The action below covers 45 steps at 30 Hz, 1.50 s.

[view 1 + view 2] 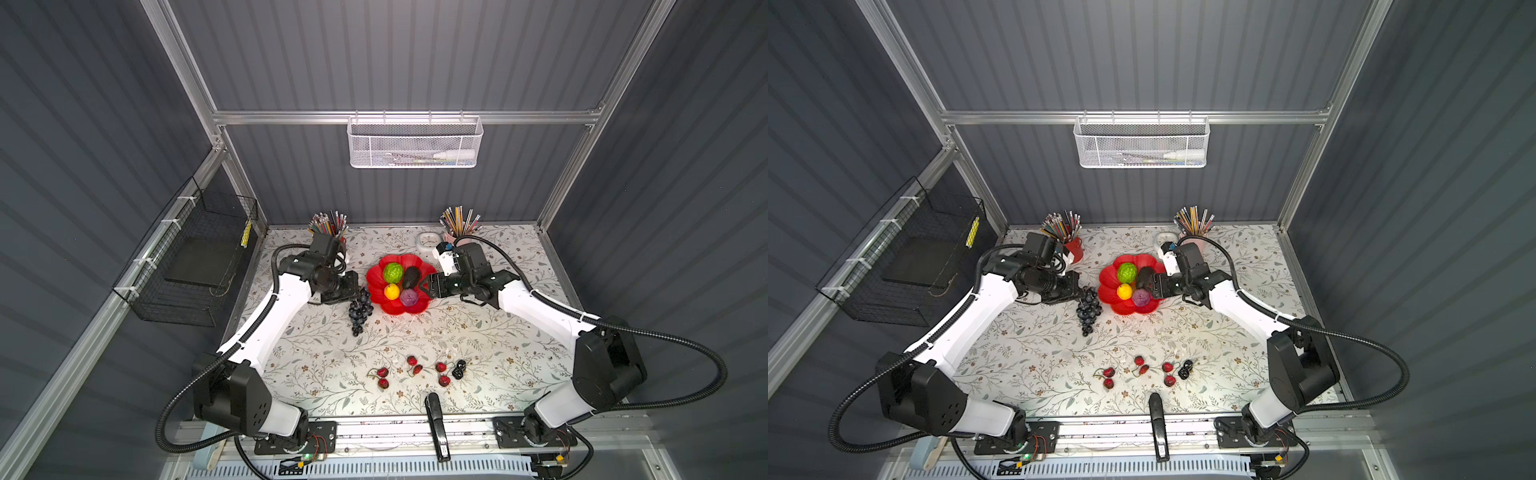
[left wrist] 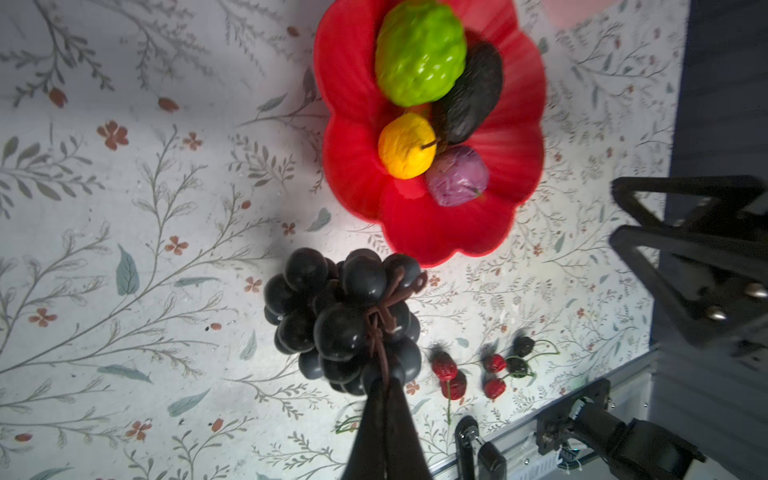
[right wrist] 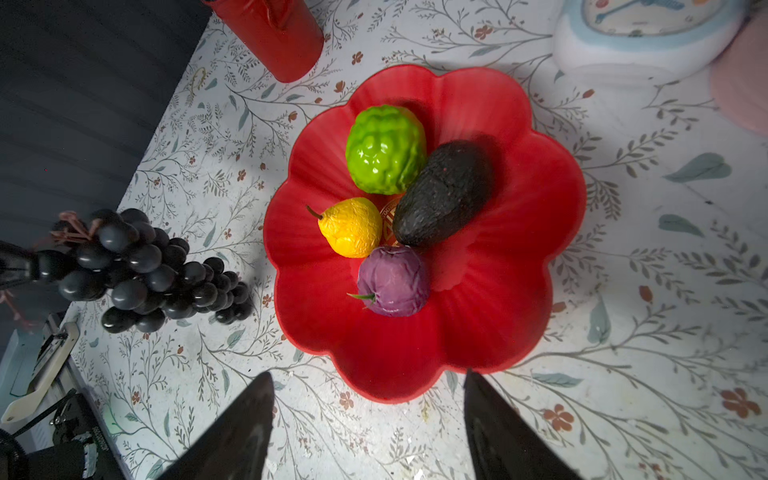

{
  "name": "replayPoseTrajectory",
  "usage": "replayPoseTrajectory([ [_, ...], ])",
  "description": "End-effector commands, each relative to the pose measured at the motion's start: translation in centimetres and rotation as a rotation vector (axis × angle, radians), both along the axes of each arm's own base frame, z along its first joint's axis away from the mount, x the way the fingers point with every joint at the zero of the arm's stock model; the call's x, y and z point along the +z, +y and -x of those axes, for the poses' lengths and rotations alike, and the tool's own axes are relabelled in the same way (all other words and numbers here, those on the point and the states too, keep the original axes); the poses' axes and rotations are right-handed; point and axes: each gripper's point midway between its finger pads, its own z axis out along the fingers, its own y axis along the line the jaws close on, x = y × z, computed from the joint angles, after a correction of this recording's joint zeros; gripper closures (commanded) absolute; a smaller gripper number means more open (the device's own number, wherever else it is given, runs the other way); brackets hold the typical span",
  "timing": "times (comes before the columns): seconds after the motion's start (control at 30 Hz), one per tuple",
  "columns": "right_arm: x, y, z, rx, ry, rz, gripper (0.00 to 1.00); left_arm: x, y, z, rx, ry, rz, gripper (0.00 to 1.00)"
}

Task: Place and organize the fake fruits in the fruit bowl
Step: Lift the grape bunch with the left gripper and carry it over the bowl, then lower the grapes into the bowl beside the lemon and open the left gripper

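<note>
So four are in the fruit bowl (image 3: 519, 291) already: the bumpy green one (image 3: 384, 149), the avocado (image 3: 442, 193), the yellow pear (image 3: 352, 227) and the purple fruit (image 3: 392, 280). My left gripper (image 2: 384, 388) is pinched shut on the stem of the grape bunch (image 1: 359, 309), which hangs just beside the bowl's rim, not in it yet. My right gripper (image 3: 368, 419) sits open and empty at the bowl's other edge. Still left on the worktop (image 1: 316, 365), I reckon: the red cherries (image 1: 415, 370) and that tiny black cluster (image 1: 458, 369) near the front.
</note>
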Motion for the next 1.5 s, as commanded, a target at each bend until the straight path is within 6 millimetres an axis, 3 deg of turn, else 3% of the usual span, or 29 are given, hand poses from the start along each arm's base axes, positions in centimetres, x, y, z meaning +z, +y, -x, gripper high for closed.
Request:
replayPoseTrajectory([
  [0.0,2.4,-0.5,-1.0,-0.003,-0.052,-0.037,0.28,5.0,-2.3,-0.7,-0.071,-0.081,0.112,1.00],
  [0.3,3.1,-1.6,-1.0,-0.013,-0.066,-0.079,0.29,9.5,-10.2,-3.1,-0.289,-0.151,0.217,1.00],
  [0.43,3.1,-2.2,-0.7,-0.024,-0.069,-0.075,0.28,9.3,-13.6,-3.6,-0.349,-0.147,0.265,1.00],
  [0.57,2.8,-3.2,-0.3,-0.043,-0.072,-0.070,0.28,8.3,-15.4,-3.9,-0.361,-0.118,0.329,1.00],
  [0.97,1.9,-4.3,-0.1,-0.068,-0.058,-0.070,0.28,4.2,-16.9,-3.6,-0.373,-0.025,0.340,1.00],
  [1.47,1.5,-4.1,0.2,-0.059,-0.051,-0.052,0.28,1.8,-14.4,-2.6,-0.330,-0.018,0.227,1.00],
])
